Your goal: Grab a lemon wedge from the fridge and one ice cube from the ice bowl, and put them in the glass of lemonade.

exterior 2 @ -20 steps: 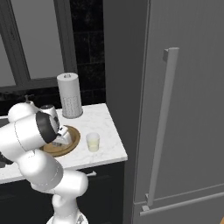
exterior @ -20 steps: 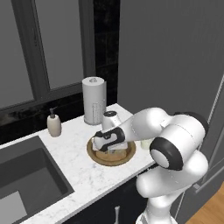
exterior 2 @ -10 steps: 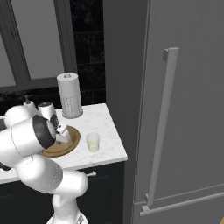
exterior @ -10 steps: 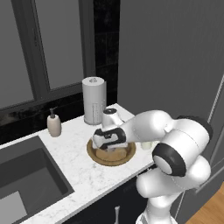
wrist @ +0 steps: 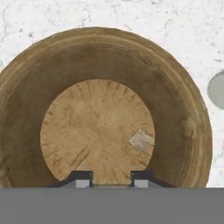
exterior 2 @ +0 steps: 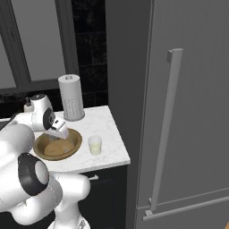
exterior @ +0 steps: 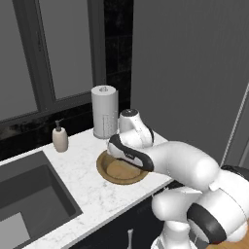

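The ice bowl [wrist: 26, 109], wide and brown, sits on the white counter, seen also from the left [exterior: 104, 168] and from the right [exterior 2: 71, 147]. One pale ice cube [wrist: 142, 141] lies on its floor. My gripper [exterior 2: 60, 133] hangs just above the bowl, pointing down. In the hand view my gripper [wrist: 112, 180] is narrowed on a small pale ice cube that barely shows. The glass of lemonade [exterior 2: 95, 145] stands right of the bowl, and its rim [wrist: 217, 89] shows from above. The fridge [exterior 2: 192, 112] is shut, so the lemon wedge is hidden.
A paper towel roll [exterior: 104, 112] stands behind the bowl and a beige soap dispenser [exterior: 60, 137] to its left. The dark sink [exterior: 29, 199] lies further left. The counter ends close to the fridge's long bar handle [exterior 2: 163, 129].
My hand has risen out of the bowl and now hangs above it. The elbow has swung lower and forward. The bowl and the glass stay put.
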Tool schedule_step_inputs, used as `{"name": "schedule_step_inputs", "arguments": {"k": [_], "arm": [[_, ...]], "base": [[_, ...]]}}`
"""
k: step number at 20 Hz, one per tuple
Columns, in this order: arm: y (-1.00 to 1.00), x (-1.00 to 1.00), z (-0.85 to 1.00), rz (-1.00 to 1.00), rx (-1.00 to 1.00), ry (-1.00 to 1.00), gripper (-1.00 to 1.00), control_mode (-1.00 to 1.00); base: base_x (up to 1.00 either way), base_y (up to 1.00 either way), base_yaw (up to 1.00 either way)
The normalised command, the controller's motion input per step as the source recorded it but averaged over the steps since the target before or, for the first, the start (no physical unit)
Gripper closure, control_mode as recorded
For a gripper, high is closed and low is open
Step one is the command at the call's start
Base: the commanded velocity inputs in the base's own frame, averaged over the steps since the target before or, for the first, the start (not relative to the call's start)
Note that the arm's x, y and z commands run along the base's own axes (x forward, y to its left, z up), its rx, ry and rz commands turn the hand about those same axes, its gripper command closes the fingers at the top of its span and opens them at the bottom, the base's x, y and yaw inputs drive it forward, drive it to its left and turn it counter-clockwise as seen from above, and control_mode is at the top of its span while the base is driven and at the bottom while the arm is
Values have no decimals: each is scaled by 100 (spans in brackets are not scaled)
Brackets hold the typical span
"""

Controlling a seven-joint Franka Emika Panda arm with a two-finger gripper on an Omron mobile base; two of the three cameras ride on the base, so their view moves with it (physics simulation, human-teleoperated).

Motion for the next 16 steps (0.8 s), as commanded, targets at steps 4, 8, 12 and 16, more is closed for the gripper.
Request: {"name": "schedule_step_inputs", "arguments": {"k": [4,8,12,16], "arm": [[-34,-36,55,-17,0,-10,100,-100],[-46,-25,57,-23,0,-8,100,-100],[-51,-22,50,-25,0,-1,100,-100],[-53,-13,38,-21,0,0,100,-100]], "base": [[0,0,0],[0,0,0],[0,0,0],[0,0,0]]}}
